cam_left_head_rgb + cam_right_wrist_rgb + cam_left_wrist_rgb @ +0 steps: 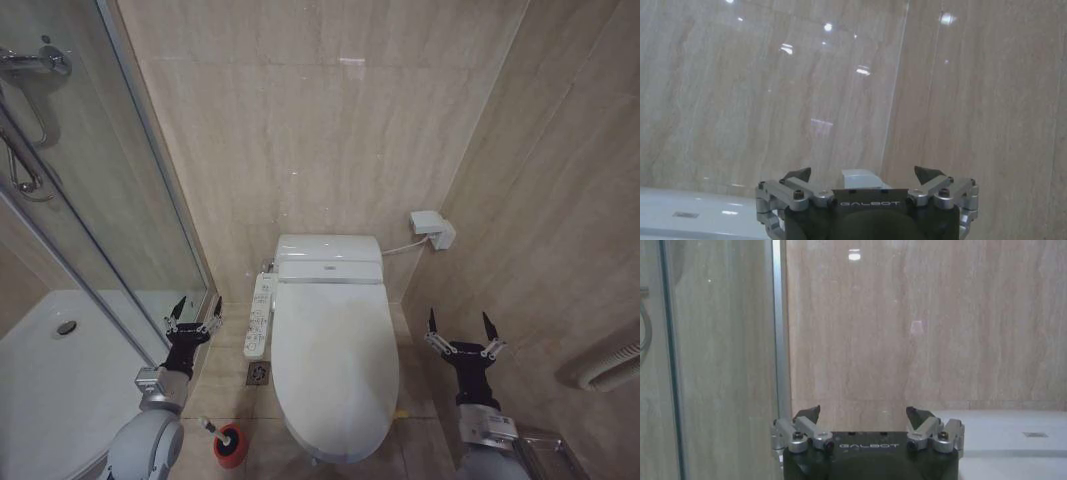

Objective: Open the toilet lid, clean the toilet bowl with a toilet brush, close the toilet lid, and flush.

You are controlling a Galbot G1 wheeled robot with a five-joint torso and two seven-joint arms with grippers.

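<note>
Toilet lid (pixel 335 350) down, white and glossy, between spread-fingered, empty left gripper (pixel 194 315) and right gripper (pixel 462 331).

One toilet lid (pixel 333 355), one toilet brush (pixel 213 429) — two pincers.

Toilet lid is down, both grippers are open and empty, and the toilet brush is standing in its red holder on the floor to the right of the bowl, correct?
Not quite. The head view shows the toilet brush left of the toilet bowl, not right. The rest holds: toilet lid down, left gripper and right gripper open, empty.
</note>
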